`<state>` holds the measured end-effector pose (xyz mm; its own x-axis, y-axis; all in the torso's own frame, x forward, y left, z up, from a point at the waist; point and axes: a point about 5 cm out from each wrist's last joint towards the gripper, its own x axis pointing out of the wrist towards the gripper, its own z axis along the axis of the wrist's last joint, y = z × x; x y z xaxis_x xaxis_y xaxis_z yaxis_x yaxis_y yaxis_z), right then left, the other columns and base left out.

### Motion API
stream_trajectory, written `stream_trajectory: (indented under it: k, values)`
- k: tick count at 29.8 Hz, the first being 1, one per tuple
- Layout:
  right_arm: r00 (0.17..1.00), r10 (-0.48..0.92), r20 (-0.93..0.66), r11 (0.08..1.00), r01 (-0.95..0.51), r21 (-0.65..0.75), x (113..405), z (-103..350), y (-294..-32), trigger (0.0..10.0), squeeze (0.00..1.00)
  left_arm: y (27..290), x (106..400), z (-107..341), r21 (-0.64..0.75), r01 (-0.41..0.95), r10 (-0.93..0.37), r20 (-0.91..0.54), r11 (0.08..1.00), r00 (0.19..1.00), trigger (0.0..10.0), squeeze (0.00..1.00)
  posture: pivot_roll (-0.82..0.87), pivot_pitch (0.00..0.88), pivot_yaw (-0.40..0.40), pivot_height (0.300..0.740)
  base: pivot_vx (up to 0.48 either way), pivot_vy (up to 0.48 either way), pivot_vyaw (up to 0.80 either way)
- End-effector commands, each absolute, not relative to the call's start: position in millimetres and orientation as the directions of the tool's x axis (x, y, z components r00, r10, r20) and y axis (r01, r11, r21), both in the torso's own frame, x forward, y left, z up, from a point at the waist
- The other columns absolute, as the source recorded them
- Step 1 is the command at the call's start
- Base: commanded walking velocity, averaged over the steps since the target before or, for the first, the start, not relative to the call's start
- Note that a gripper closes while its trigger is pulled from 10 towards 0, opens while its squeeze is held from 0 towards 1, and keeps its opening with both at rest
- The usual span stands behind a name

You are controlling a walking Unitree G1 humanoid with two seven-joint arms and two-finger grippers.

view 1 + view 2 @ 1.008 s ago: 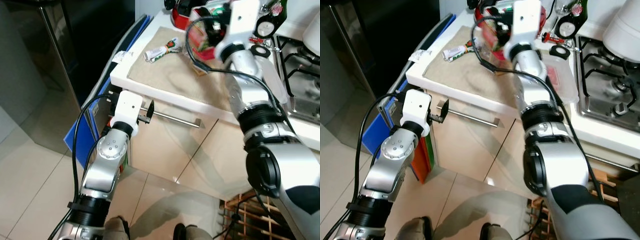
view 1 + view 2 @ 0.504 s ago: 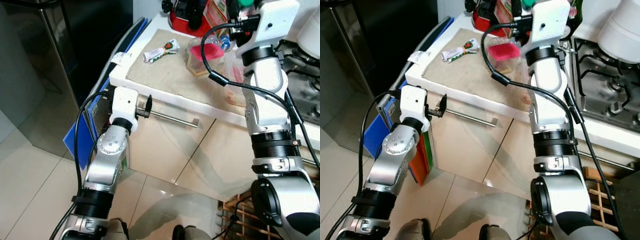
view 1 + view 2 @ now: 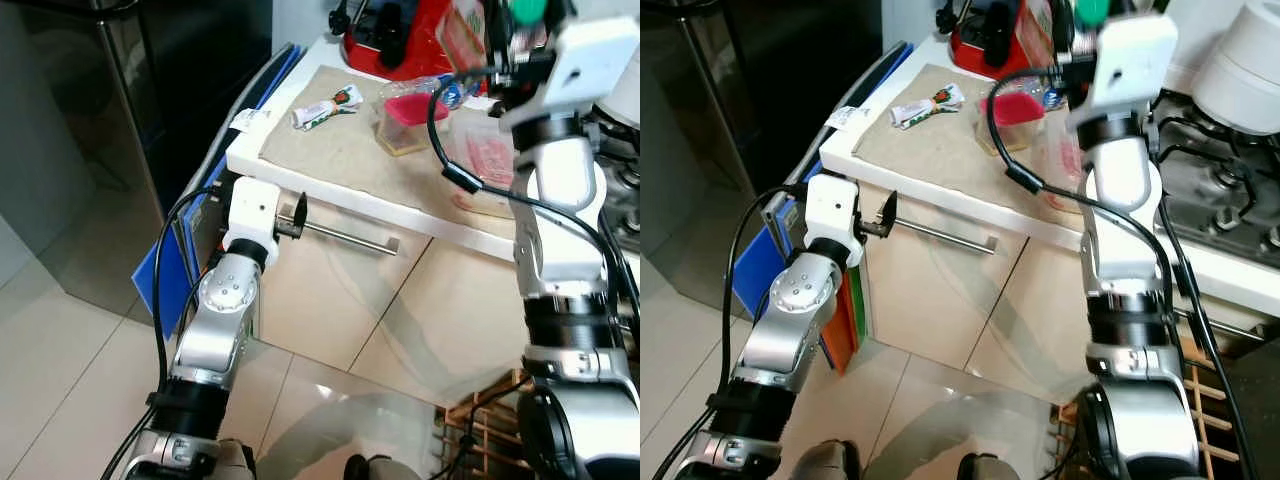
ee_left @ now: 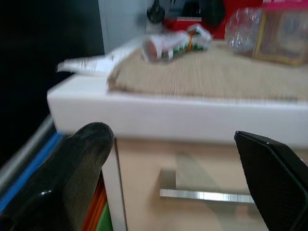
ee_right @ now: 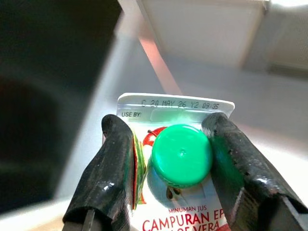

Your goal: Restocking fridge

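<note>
While clamped on the juice carton [image 5: 180,192], right gripper [image 5: 180,159] high above the counter edge [image 3: 330,190]; left gripper [image 4: 178,159] apart, beside it.

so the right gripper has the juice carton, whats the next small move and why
Probably swing the right gripper with the green-capped juice carton toward the dark fridge on the robot's left: the carton is already clamped and raised above the white counter, and the open left gripper is near the drawer handle.

Beige cabinet fronts [image 3: 330,290] under a white counter [image 3: 400,210], glossy tiled floor [image 3: 60,380].
</note>
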<state>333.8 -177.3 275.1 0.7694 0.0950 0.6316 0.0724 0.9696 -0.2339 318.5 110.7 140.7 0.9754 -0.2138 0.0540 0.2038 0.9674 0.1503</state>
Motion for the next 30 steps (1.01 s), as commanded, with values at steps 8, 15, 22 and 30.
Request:
stream_trajectory:
  k: [8, 15, 22, 30]
  values:
    - [0.815, -0.067, 0.576, 0.948, 0.231, -0.217, 303.7, 241.0, -198.6, 0.0, 0.0, 105.4, 315.4, 141.9, 0.073, 0.284, -0.288, 0.056, 0.956, 0.956, 10.0, 0.0, 0.03, 0.036, -0.061, 0.74, 0.0, 0.0, 0.0]
    - [0.946, -0.038, 0.323, 0.978, 0.102, -0.183, 293.3, 173.3, -178.3, 0.0, 0.0, 94.5, 314.0, 142.2, 0.123, 0.34, -0.349, 0.061, 0.932, 0.935, 10.0, 0.0, 0.01, 0.042, -0.043, 0.74, 0.0, 0.0, 0.0]
    - [0.928, 0.022, 0.371, 0.976, 0.061, -0.21, 290.9, 179.3, -158.4, 0.0, 0.0, 87.2, 314.9, 147.3, 0.112, 0.377, -0.387, 0.079, 0.919, 0.919, 10.0, 0.0, 0.0, 0.037, -0.035, 0.74, 0.0, 0.0, 0.0]
    - [0.93, 0.027, 0.367, 0.975, 0.057, -0.217, 295.9, 180.7, -158.9, 0.0, 0.0, 87.4, 316.7, 151.7, 0.114, 0.378, -0.389, 0.099, 0.919, 0.916, 10.0, 0.0, 0.01, 0.029, -0.042, 0.74, 0.0, 0.03, 0.0]
